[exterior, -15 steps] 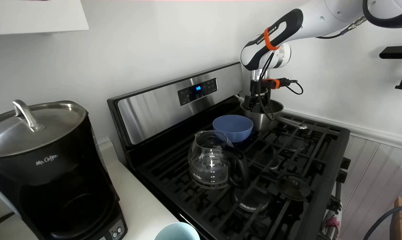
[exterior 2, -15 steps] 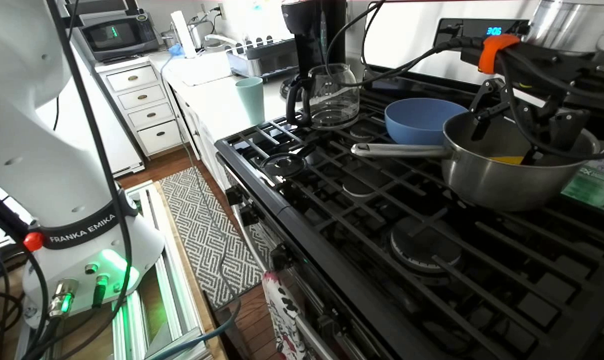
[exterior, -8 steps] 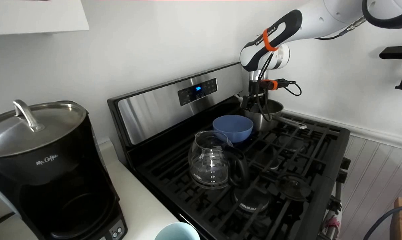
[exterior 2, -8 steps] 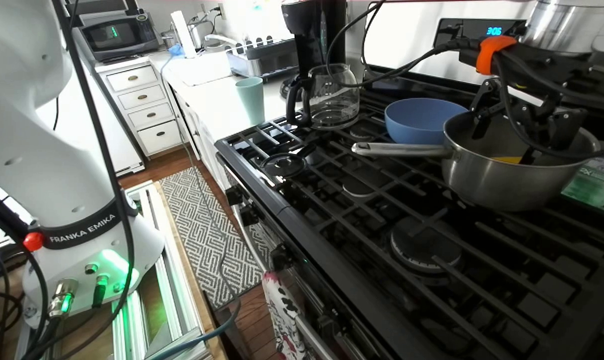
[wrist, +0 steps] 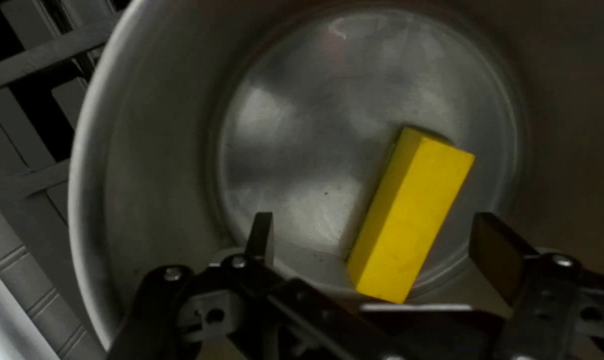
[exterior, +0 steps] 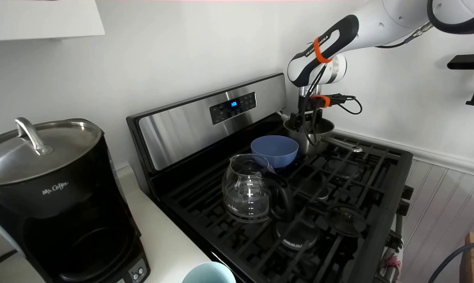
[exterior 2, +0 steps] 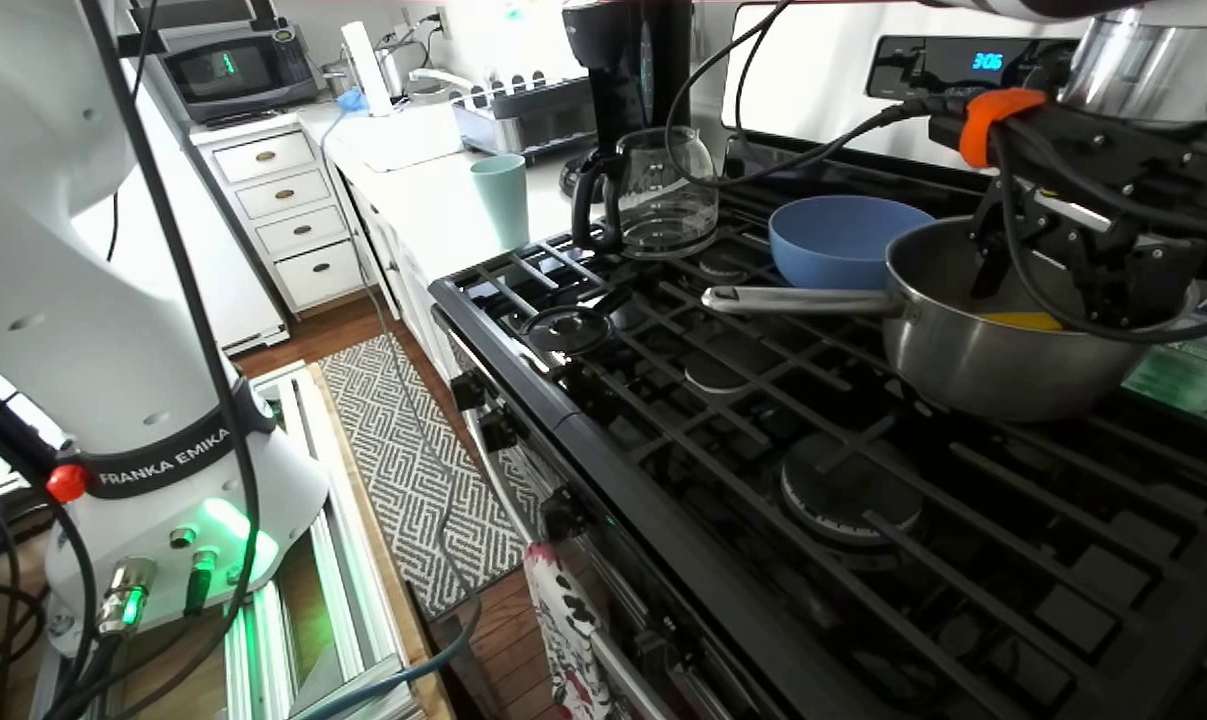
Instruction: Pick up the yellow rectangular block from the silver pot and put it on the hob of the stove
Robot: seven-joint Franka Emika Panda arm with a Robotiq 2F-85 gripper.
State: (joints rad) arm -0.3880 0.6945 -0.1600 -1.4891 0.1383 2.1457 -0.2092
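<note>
The hob [exterior 2: 848,490], black and grated, lies beneath the fingers [wrist: 261,237] and runs on well past them; the white arm [exterior: 374,31] reaches to them from above; the pale worktop [exterior: 164,232] is well apart from the fingers, off at one end of the hob — and on it, also well apart from them, stands the coffee maker [exterior: 64,204]; the pot [exterior 2: 1013,370] stands upright on the hob with the fingers at its mouth; how deep they reach I cannot tell; the carafe [exterior: 246,196], clear with a dark handle, stands on the hob farther from the fingers, the bowl [exterior 2: 813,250] between it and the pot; the bowl, blue, is near the fingers, just beside the pot, though whether the two touch I cannot tell; the cup [exterior 2: 501,200], pale green, is on the worktop, well apart from the fingers. The fingers are spread wide, with a gap on each side of the block [wrist: 412,220] in the wrist view; the block, yellow, lies inside the pot, between the fingers and askew to them — one end shows past their tips in that view.
</note>
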